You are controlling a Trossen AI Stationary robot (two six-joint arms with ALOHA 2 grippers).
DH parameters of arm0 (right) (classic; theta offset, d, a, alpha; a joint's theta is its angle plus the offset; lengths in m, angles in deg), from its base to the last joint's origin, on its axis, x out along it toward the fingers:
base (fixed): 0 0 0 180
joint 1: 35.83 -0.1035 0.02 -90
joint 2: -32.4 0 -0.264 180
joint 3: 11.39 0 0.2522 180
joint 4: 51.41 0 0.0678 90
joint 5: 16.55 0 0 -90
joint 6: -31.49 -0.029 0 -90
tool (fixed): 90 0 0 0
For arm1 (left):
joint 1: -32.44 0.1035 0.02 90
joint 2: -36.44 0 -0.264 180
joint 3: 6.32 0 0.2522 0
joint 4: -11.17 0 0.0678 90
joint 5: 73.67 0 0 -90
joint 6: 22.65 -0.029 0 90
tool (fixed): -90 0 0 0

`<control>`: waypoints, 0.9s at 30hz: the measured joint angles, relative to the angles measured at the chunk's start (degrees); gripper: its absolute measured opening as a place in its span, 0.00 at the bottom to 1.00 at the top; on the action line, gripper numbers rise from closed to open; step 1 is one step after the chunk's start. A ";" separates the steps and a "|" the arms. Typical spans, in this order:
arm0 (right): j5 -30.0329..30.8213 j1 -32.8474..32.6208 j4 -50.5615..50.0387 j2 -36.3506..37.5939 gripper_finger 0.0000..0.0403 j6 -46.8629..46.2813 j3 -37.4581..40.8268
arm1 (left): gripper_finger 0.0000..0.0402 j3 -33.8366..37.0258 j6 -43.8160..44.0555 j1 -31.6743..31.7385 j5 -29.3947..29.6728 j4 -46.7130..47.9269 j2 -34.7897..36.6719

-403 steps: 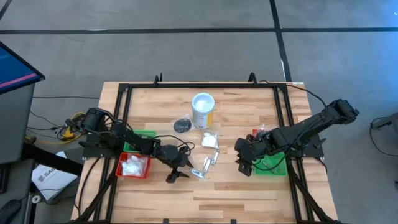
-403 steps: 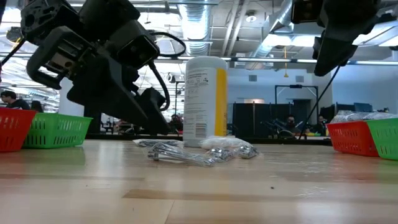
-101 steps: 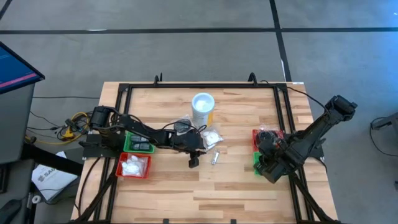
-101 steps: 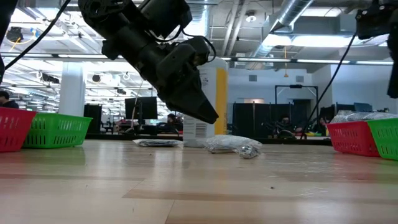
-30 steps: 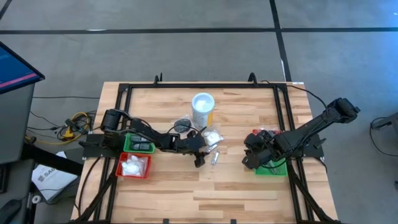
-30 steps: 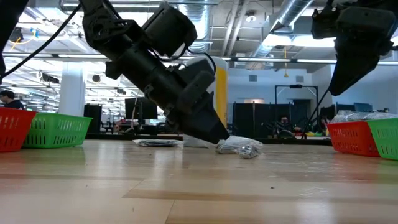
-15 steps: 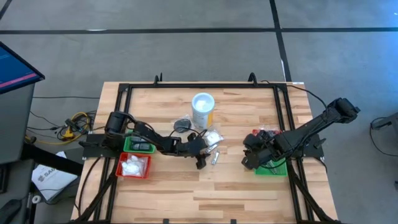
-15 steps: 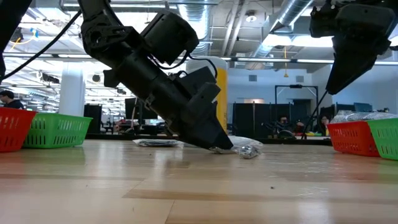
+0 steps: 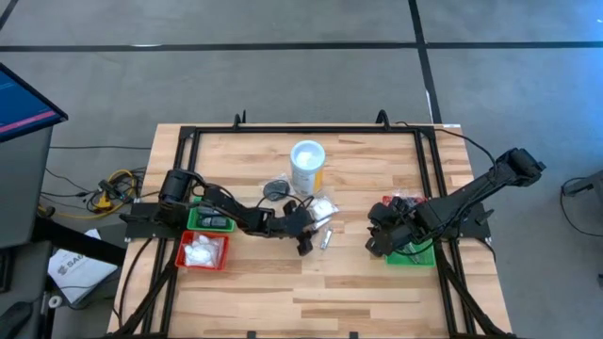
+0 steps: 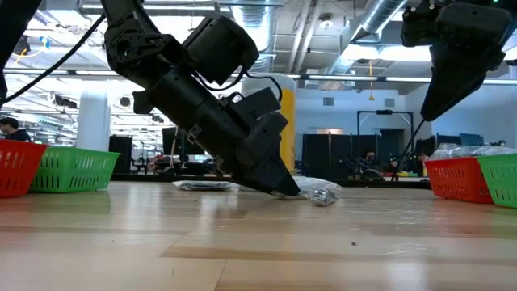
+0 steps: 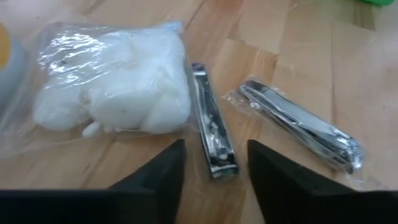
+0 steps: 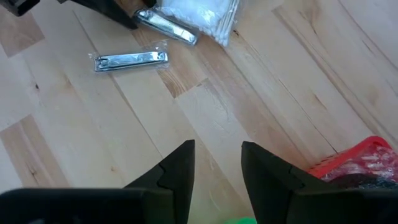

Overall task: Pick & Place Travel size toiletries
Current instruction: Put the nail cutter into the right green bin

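Overhead: left pincer (image 9: pixel 302 247) lowered at desk (image 9: pixel 377 282) centre, beside white packet (image 9: pixel 321 207); right pincer (image 9: pixel 374 243) waiting, released, near green tray (image 9: pixel 415 254). Left wrist: fingers (image 11: pixel 163 171) parted, straddling wrapped clipper (image 11: pixel 211 143), not yet clenched. Other wrapped clipper (image 11: pixel 298 134) and packet unsorted.

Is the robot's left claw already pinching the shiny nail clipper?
No, in the left wrist view the left gripper has a finger on each side of the nail clipper, with wood showing between them and it.
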 joint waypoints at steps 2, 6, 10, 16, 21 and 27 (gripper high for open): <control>0.04 0.00 0.00 0.00 0.30 -0.02 0.00 | 0.33 0.01 -0.07 0.06 0.34 0.47 0.00; 0.04 0.00 0.00 0.00 0.30 -0.02 0.00 | 0.11 0.01 -1.96 0.11 0.70 1.16 0.04; 0.09 0.00 0.00 0.00 0.30 -0.02 0.01 | 0.09 0.01 -3.19 0.07 0.63 1.38 0.04; 0.09 0.00 0.00 0.00 0.30 0.00 0.02 | 0.09 0.08 -4.70 -0.15 -0.74 2.88 1.16; 0.16 0.04 0.64 0.02 0.30 1.10 0.02 | 0.09 0.41 -6.18 -0.86 -2.76 4.12 3.74; 0.28 0.52 4.17 0.00 0.31 5.61 0.04 | 0.09 0.30 -6.57 -1.79 -4.79 3.28 7.54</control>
